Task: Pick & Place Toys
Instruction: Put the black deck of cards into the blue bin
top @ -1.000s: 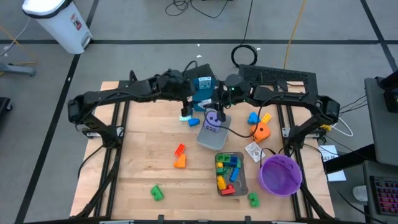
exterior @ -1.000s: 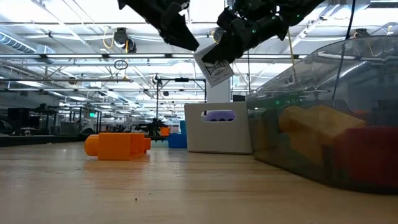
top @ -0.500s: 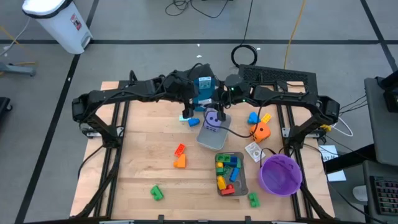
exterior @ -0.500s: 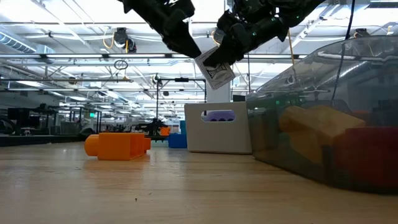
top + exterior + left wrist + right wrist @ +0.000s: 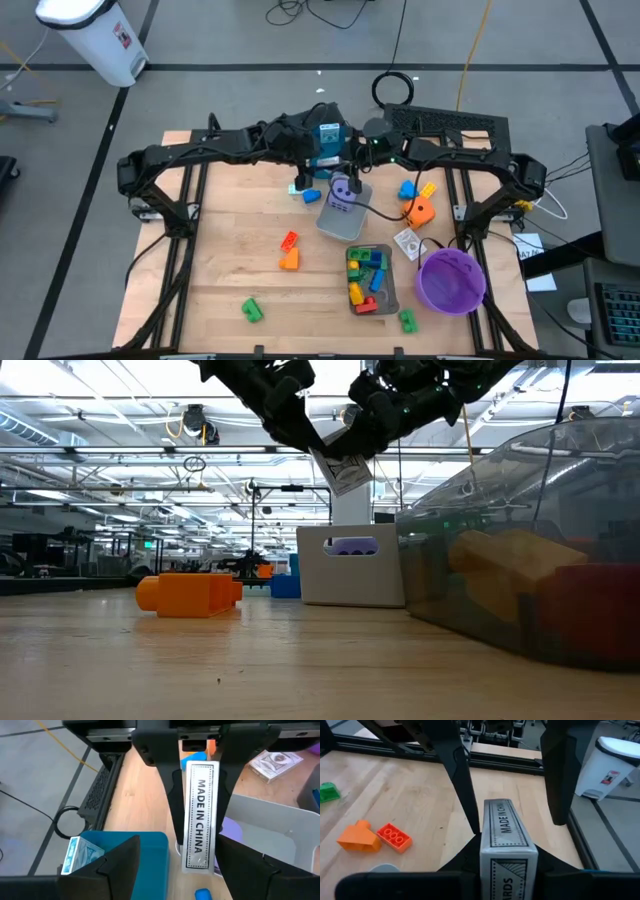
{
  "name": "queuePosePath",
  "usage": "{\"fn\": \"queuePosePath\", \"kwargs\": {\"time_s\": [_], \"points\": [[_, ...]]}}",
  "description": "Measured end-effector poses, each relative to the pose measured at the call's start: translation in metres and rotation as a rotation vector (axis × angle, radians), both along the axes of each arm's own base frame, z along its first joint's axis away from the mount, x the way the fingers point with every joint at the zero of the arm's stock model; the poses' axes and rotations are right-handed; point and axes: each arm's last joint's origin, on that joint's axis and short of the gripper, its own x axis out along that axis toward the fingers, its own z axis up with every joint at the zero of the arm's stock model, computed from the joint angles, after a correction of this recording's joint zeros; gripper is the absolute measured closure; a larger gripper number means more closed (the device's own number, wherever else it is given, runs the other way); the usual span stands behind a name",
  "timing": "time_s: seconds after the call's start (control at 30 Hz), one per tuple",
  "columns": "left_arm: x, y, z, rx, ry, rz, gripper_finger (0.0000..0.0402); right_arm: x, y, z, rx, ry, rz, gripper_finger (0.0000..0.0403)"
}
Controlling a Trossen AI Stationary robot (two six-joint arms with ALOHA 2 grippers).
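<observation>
My right gripper is shut on a white card box printed "MADE IN CHINA", held in the air above the far grey tray. That tray holds the purple die. My left gripper is open, its fingers on either side of the box's free end; I cannot tell whether they touch it. Both grippers also show in the high view, the left and the right. A second grey tray holds several bricks. Loose bricks lie on the table: orange, red, green, blue. My right gripper pinches the card box between its two fingers, one on each broad face, with the printed narrow side showing between them. The fingers lie along the box. The box is clear of the table and slants in the low view.
A purple round bowl stands at the near right, with a green brick beside it. An orange die, a yellow brick and a second card box lie right of the trays. A teal box stands at the far edge.
My left gripper has come down slightly beside the card box in my right gripper, and its open fingers now stand on either side of the box's free end. My right gripper has kept its hold.
</observation>
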Motion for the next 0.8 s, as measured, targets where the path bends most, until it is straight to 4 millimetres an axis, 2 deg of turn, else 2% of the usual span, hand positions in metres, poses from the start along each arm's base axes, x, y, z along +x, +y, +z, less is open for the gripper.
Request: {"fn": "queuePosePath", "kwargs": {"time_s": [0.27,0.67,0.8], "points": [[0.0004,0.0008,-0.0010,0.004,0.004,-0.003,0.0156,-0.0001,0.0000,-0.0002,0.003,0.002,-0.001,0.0341],[0.0003,0.0004,-0.0015,-0.001,0.007,-0.008,0.0295,-0.0001,-0.0004,0.0000,0.000,0.000,-0.004,0.0340],[0.0003,0.0003,-0.0015,0.015,0.011,-0.021,0.0323,-0.0001,-0.0004,0.0002,0.006,-0.001,-0.007,0.0330]]}}
